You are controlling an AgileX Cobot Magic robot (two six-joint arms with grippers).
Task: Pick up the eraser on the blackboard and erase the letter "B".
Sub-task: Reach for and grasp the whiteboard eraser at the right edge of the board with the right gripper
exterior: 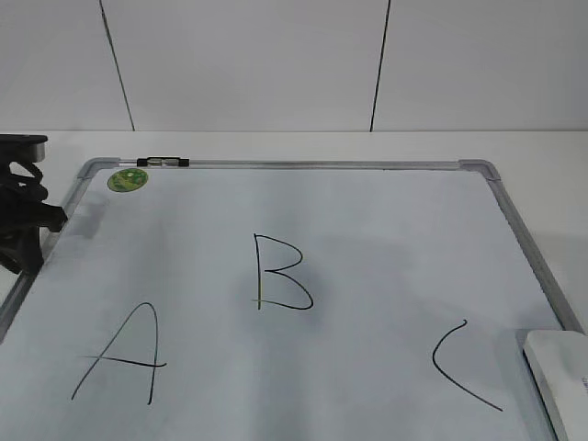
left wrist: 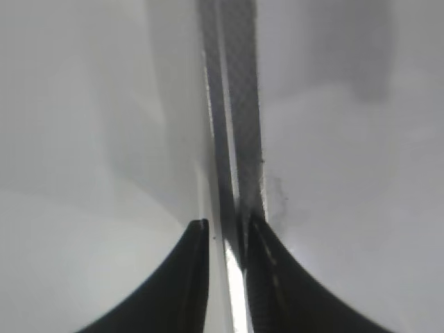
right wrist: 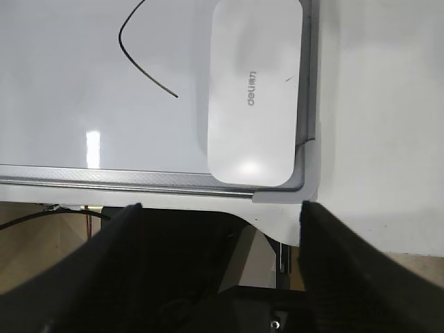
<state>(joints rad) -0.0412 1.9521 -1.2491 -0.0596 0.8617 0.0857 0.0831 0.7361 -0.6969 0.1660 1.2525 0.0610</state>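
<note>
Right gripper (right wrist: 218, 208), jaws spread, hovers just short of the eraser (right wrist: 254, 90); left gripper (left wrist: 225, 229), nearly closed, straddles the blackboard (left wrist: 236, 104) frame.

Matte blk plastic arm (exterior: 20, 216), curved tapering blk pincer fingers (right wrist: 97, 270).

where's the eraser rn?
The eraser lies flat in the board's near right corner, against the frame, just right of the C. The exterior view shows only its edge at lower right; the right wrist view shows it whole.
</note>
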